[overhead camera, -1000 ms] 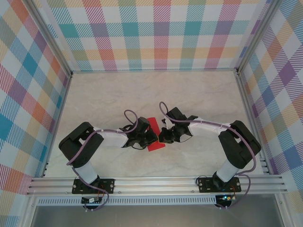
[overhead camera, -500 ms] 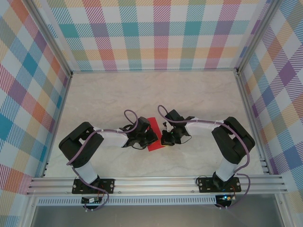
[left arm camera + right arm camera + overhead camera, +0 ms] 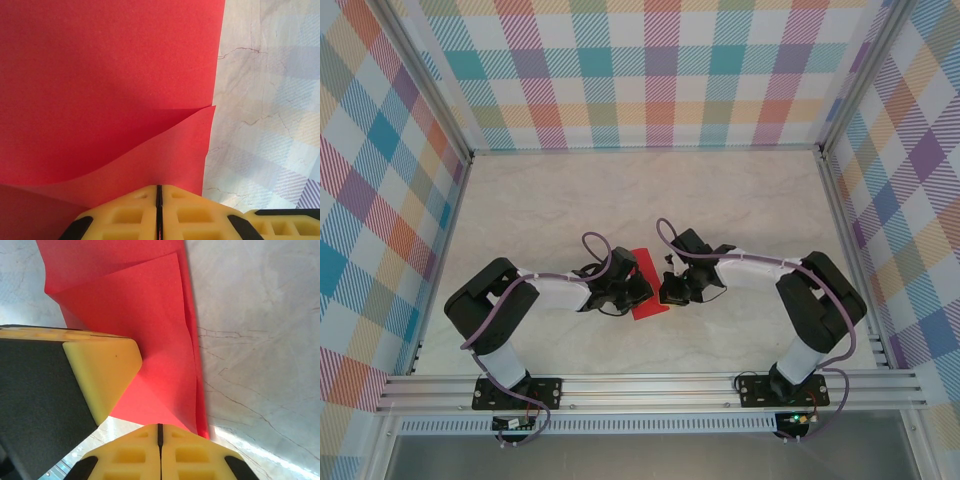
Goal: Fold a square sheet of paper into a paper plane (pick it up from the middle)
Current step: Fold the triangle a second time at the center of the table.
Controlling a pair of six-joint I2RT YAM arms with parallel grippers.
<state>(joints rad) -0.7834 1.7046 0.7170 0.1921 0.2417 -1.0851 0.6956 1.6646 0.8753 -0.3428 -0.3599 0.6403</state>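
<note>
The square sheet of paper (image 3: 647,308) is bright red, partly folded, and lies mid-table between my two grippers. In the left wrist view the paper (image 3: 100,75) shows a lifted flap curving down into the left gripper (image 3: 157,189), which is shut on it. From above, the left gripper (image 3: 636,290) sits on the sheet's left side. The right gripper (image 3: 666,291) is at its right edge. In the right wrist view the paper (image 3: 150,315) carries a diagonal crease running to the right gripper (image 3: 160,427), whose jaws are shut at the sheet's near edge. A left fingertip (image 3: 102,375) rests on the paper.
The marble-patterned table (image 3: 720,200) has checked walls on three sides and an aluminium rail (image 3: 640,390) along the near edge by the arm bases. Open tabletop stretches behind the paper and to both sides.
The right arm's elbow swung slightly inward and back out, and its gripper barely shifted at the paper's right edge. The left arm and the paper have not moved.
</note>
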